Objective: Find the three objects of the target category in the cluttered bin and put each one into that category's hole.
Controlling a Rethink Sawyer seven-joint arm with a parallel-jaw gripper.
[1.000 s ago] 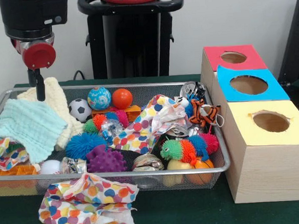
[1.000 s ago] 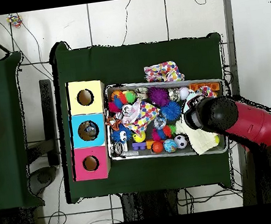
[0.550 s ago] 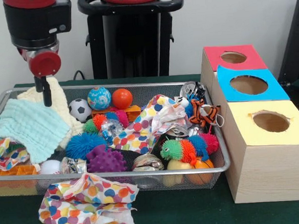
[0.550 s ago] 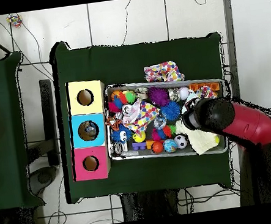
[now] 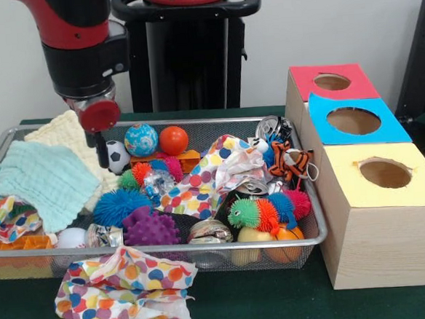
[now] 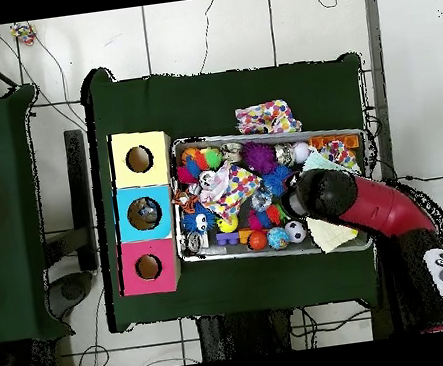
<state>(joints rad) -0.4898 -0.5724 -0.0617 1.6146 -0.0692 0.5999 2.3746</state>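
Fingers on the gripper (image 5: 101, 149) show only as a dark stub beside the soccer ball (image 5: 115, 156); whether they are parted I cannot tell, and nothing appears held. If balls are the target, that one, the globe ball (image 5: 141, 140) and orange ball (image 5: 173, 140) sit along the wire bin (image 5: 204, 245)'s far edge. They look light, smooth and prone to roll, so gripping across the widest part seems safest.
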